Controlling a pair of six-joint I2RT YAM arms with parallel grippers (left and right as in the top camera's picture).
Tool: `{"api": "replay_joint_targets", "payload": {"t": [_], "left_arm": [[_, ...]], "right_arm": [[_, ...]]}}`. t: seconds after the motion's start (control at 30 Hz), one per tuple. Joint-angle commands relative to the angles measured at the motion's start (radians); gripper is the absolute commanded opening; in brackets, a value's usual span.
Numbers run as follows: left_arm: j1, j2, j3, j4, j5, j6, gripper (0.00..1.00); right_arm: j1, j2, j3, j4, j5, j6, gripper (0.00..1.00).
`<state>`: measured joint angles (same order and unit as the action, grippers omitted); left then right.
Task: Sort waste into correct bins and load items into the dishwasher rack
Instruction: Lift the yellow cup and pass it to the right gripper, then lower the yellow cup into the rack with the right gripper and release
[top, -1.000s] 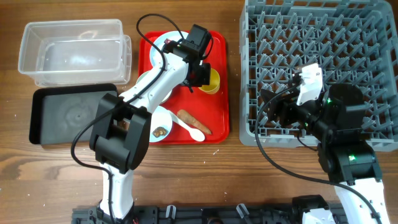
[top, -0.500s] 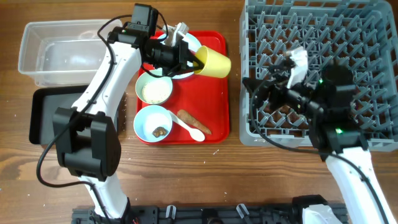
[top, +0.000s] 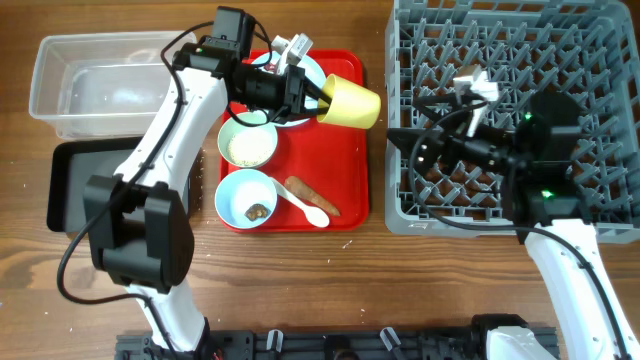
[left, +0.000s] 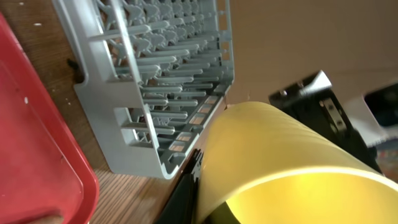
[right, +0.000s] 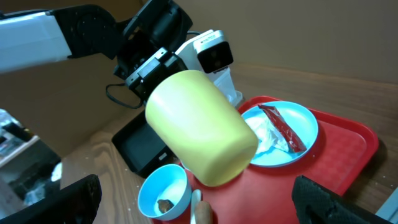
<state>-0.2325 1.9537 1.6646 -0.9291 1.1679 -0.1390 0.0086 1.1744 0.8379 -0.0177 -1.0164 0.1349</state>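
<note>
**Q:** State of the left gripper?

**A:** The left gripper (top: 318, 98) is clamped on the rim of the cup (top: 352, 100). In the wrist view one black finger (left: 185, 190) lies against the cup wall. The cup is clear of every surface and lies on its side. Its base points away from the gripper, toward the rack (top: 398, 200).

**Q:** What lies closest to it?

**A:** Directly below is the red tray (top: 345, 170), and the cup hangs over the tray edge nearest the rack. Just behind the fingers sits the plate (right: 308, 124), which carries the tissue (right: 264, 140) and the wrapper (right: 283, 127). Further back, toward the arm's base, is the blue bowl (top: 224, 148) with white grains (top: 250, 148). Beyond it is the blue bowl (top: 235, 190) holding brown scraps (top: 258, 211). The spoon (top: 305, 205) and a long brown piece (top: 312, 195) lie just beside that bowl on the tray.

**Q:** And the bins?

**A:** They are farthest from the gripper, off the tray on the side away from the rack. The tub (top: 60, 90) and the black tray (top: 110, 185) sit next to each other.

**Q:** The right gripper?

**A:** The right gripper (top: 418, 148) has its jaws spread wide with nothing between them. It hangs over the side of the rack nearest the tray and faces the cup. The cup's base fills the middle of its wrist view.
</note>
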Motion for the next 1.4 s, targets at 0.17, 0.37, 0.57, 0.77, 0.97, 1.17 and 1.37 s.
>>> {"api": "replay_joint_targets", "payload": {"t": [0.17,0.37,0.57,0.77,0.97,1.17,1.37], "left_arm": [[-0.001,-0.093,-0.002,-0.030,0.107,0.146,0.04],[0.000,-0.093,-0.002,-0.029,0.171,0.163,0.04],[0.000,-0.093,-0.002,-0.015,0.240,0.214,0.04],[-0.007,-0.093,-0.002,-0.003,0.315,0.214,0.04],[-0.045,-0.093,-0.002,-0.004,0.312,0.214,0.04],[-0.063,-0.093,-0.002,-0.009,0.301,0.213,0.04],[-0.067,-0.093,-0.002,-0.009,0.301,0.213,0.04]], "right_arm": [[-0.043,0.006,0.016,0.009,-0.206,0.026,0.99],[-0.042,0.007,0.016,0.033,-0.243,0.084,0.99],[-0.031,0.007,0.015,0.103,-0.291,0.130,0.98],[0.037,0.052,0.015,0.260,-0.323,0.188,0.98],[0.104,0.162,0.015,0.459,-0.237,0.299,0.96],[0.105,0.214,0.015,0.624,-0.233,0.365,0.84],[0.105,0.214,0.015,0.628,-0.241,0.366,0.51]]}}
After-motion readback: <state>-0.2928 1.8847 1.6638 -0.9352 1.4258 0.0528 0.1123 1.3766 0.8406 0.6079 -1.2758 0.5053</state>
